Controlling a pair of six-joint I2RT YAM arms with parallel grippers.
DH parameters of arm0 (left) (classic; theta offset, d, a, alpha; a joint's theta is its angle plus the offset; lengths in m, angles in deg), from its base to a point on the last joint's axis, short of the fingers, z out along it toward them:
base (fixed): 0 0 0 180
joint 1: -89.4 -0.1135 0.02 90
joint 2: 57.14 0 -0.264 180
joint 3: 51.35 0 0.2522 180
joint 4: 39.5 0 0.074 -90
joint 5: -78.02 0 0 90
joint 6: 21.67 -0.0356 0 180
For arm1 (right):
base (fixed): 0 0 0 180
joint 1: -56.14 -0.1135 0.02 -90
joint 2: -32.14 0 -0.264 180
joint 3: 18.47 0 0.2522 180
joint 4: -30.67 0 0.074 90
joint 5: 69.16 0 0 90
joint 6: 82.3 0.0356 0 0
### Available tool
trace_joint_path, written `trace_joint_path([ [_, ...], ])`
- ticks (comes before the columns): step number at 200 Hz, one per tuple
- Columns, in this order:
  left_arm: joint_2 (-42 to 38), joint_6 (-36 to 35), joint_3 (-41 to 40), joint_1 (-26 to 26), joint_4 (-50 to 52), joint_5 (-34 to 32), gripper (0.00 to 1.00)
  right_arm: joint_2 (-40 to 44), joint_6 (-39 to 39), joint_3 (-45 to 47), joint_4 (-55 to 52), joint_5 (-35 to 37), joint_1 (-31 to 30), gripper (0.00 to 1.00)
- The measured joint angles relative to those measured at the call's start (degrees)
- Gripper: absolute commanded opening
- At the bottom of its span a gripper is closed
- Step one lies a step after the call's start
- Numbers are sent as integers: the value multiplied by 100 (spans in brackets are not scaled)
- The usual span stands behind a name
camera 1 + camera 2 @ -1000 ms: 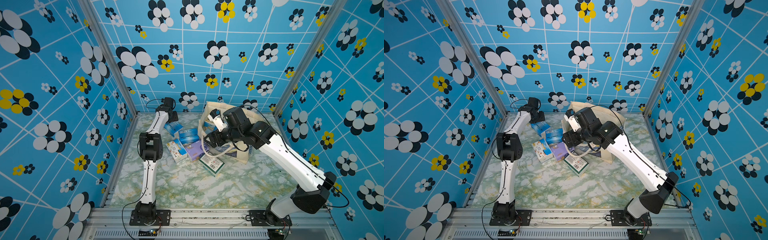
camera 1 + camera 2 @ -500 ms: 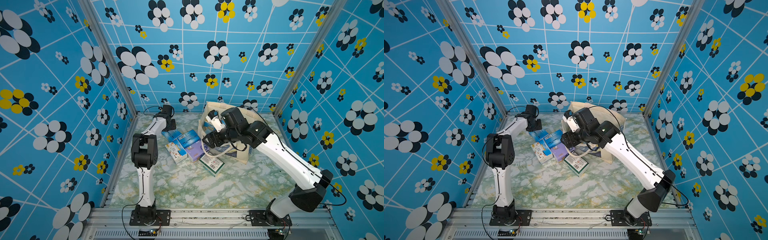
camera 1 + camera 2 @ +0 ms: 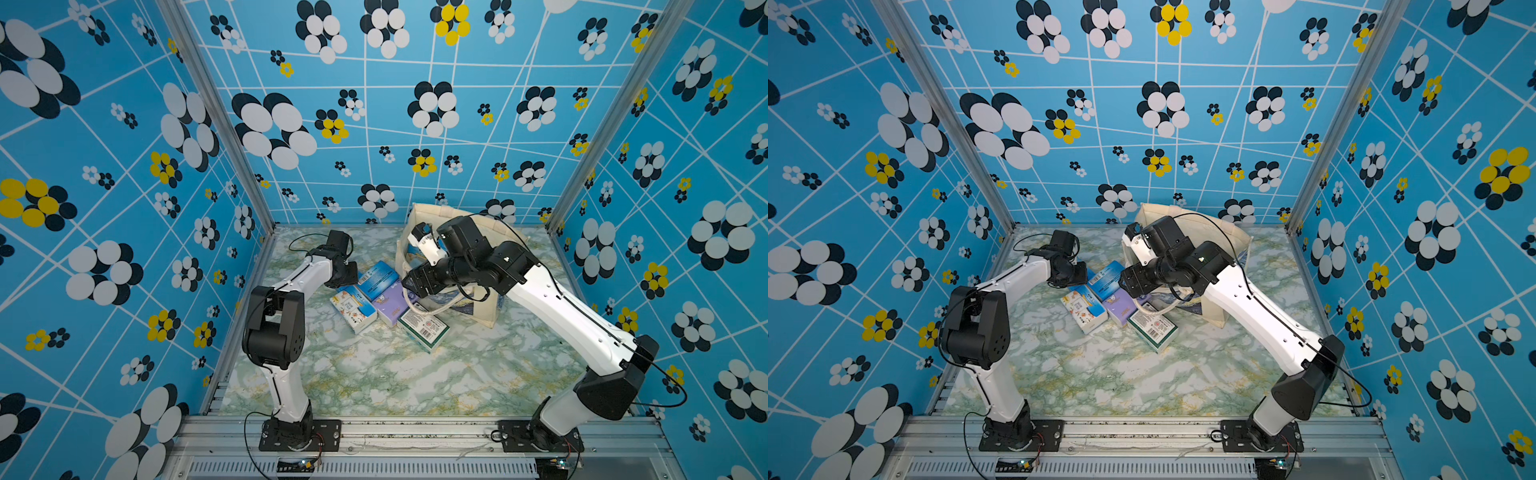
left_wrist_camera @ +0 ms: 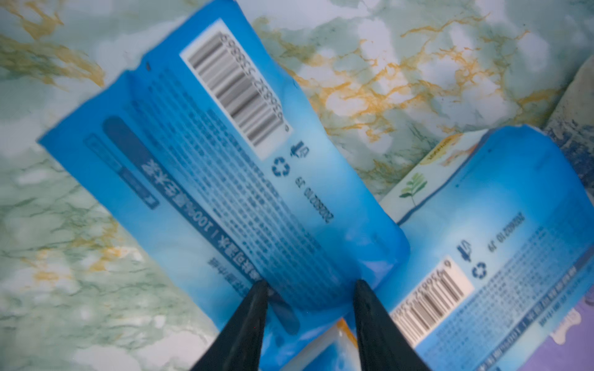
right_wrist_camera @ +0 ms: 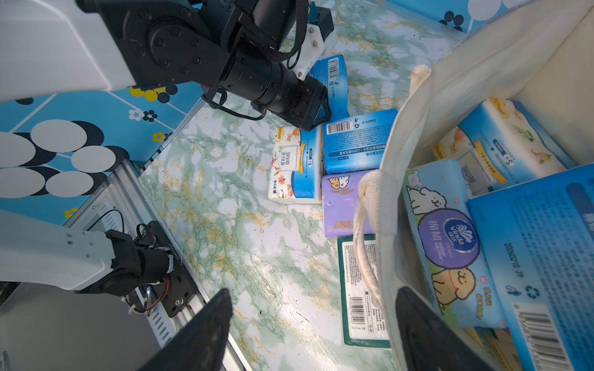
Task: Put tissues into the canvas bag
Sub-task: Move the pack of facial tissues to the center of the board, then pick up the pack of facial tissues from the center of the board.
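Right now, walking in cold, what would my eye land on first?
The loud blue flowered walls, surely. Then the cream canvas bag at the back of the marbled table, tissue packs already inside, more packs lying beside it. The left gripper sits at the end of a blue pack, and the right gripper gapes open at the bag's rim.

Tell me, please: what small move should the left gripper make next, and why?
Probably open the left gripper: its fingers flank the end of a blue pack, and though a pinch is not clear, opening would let the pack go if it is held.
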Motion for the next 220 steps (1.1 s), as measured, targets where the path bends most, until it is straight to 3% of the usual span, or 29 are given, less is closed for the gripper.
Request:
trace_joint_path([
  [49, -763, 262, -793, 17, 136, 354, 46, 0, -2, 0, 0, 0, 0, 83],
  [79, -1373, 352, -850, 33, 424, 479, 47, -35, -4, -11, 0, -74, 0, 83],
  [143, -2914, 638, -251, -15, 557, 798, 65, -308, -140, -321, -2, -376, -63, 83],
  [180, -3886, 739, 142, -70, 219, 999, 75, -649, -247, -588, -2, -586, -520, 84],
  [197, -4183, 776, 284, -149, 133, 1163, 85, -894, -271, -595, -2, -658, -763, 86],
  [220, -4433, 850, 310, -254, -42, 1506, 91, -1292, -236, -595, 9, -693, -1010, 89],
])
